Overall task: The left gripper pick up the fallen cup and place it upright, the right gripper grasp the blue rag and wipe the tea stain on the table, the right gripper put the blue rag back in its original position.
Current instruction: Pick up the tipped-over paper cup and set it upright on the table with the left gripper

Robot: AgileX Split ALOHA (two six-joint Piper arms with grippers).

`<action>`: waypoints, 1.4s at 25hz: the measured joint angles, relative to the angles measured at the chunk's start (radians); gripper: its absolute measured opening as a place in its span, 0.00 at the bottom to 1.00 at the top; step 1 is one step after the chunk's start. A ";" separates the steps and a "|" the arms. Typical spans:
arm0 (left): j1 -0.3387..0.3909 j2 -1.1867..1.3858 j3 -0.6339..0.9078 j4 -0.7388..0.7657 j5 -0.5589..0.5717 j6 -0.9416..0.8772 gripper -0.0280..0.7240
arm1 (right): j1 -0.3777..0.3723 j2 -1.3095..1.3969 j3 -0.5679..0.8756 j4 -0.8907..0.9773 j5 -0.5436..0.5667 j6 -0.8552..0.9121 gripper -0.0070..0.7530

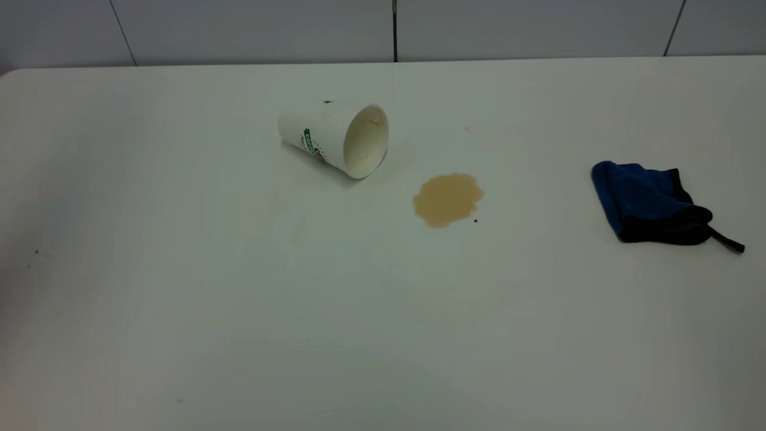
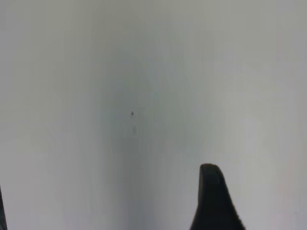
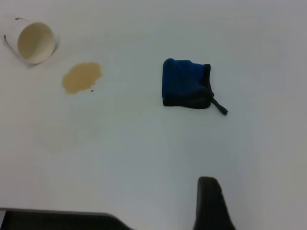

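Observation:
The cup lies on its side on the table, its mouth facing the tea stain, a light-brown puddle just to its right. The blue rag lies crumpled at the right. Neither gripper shows in the exterior view. My left gripper is open over bare table, with one black finger in its wrist view. My right gripper is open and empty, well short of the rag. Its view also holds the stain and the cup.
A tiny black dot sits beside the stain and a faint brown speck lies behind it. A tiled wall runs along the table's far edge. A black gripper finger shows in the right wrist view.

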 joint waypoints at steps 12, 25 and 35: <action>-0.377 0.633 -0.528 0.386 0.114 -0.250 0.81 | 0.000 0.000 0.000 0.000 0.000 0.000 0.70; -0.537 1.092 -0.953 0.574 0.182 -0.369 0.95 | 0.000 0.000 0.000 0.000 0.000 0.000 0.70; -0.544 1.223 -1.063 0.765 0.151 -0.383 0.93 | 0.000 0.000 0.000 -0.032 0.000 0.000 0.70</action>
